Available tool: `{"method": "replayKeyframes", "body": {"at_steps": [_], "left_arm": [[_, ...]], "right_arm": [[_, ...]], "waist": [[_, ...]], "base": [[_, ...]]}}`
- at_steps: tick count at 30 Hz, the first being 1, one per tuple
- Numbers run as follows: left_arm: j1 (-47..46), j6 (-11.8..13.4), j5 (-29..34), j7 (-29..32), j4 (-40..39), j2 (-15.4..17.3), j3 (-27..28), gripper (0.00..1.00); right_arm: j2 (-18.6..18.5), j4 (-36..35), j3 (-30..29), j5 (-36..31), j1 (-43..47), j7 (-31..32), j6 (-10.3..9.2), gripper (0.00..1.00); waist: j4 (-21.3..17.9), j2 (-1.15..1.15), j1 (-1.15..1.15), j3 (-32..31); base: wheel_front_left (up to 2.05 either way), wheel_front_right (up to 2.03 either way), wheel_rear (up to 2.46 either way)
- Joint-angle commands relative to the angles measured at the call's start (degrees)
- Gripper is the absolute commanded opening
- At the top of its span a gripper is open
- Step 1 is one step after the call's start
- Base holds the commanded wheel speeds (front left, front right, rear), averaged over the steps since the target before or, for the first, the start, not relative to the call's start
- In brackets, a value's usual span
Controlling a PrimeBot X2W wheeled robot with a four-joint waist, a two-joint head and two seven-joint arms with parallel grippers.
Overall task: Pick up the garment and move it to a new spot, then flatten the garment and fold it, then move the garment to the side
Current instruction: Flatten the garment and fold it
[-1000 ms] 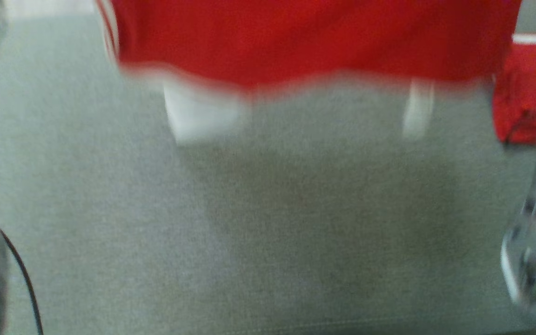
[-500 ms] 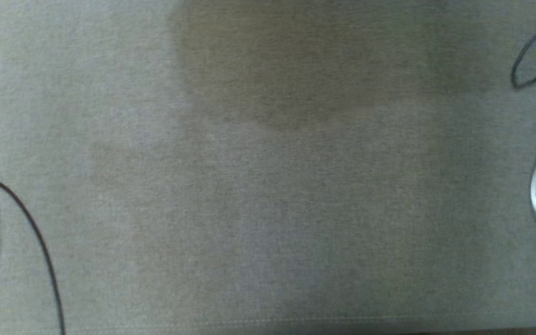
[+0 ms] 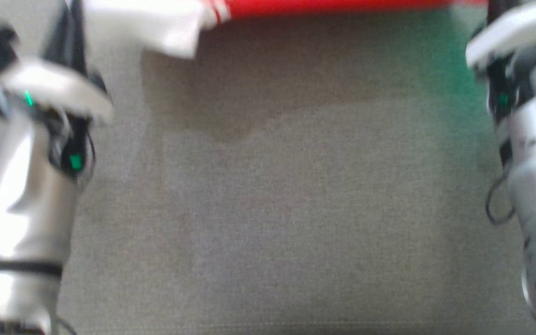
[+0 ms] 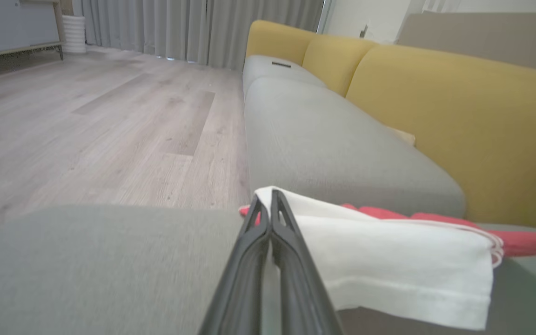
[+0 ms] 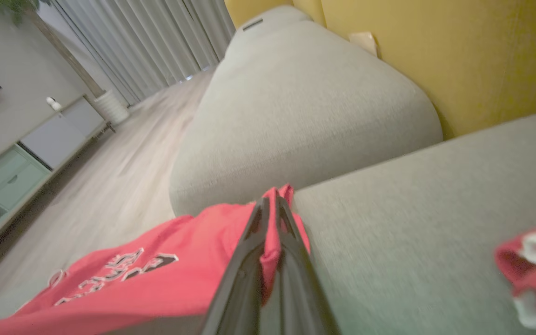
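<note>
Two pinches on one garment (image 5: pixel 156 279)
Left gripper (image 4: pixel 271 197) is clamped on its white sleeve (image 4: pixel 389 260), right gripper (image 5: pixel 271 204) on red cloth, over the grey sofa seat (image 3: pixel 268 209); yellow backrest (image 4: pixel 458 116) behind.

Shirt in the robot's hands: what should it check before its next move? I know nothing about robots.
1. Left hand shut on the shirt, at its white sleeve: ok.
2. Right hand shut on a red edge of it: ok.
3. Cloth hanging evenly between both hands: cannot tell; the head view is blurred and catches just its lower edge.
4. Grey sofa cushion in front lies flat enough to lay it down: ok.
5. Cloth free of creases: cannot tell.
</note>
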Motion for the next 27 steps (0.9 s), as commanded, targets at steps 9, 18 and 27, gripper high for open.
{"method": "replayKeyframes", "body": {"at_steps": [9,18,27], "left_arm": [[13.87,0.10,-3.70,-0.53,-6.85,8.63,-7.93,0.00],[21.69,0.09,-5.95,0.84,-11.99,13.24,-12.86,0.00],[30.18,1.09,-7.02,2.88,-19.77,16.79,-14.55,0.00]], "right_arm": [[-4.88,-7.13,8.84,7.86,12.40,8.25,-0.05,0.00],[-9.67,-14.71,15.40,13.21,20.95,15.95,-0.05,0.00],[-14.19,-21.96,16.14,18.11,29.69,21.14,-0.05,0.00]], "waist": [[0.62,0.00,0.00,-8.29],[0.75,0.00,0.00,-13.07],[0.52,0.00,0.00,-17.92]], "base": [[0.00,0.00,0.00],[0.00,0.00,0.00],[0.00,0.00,0.00]]}}
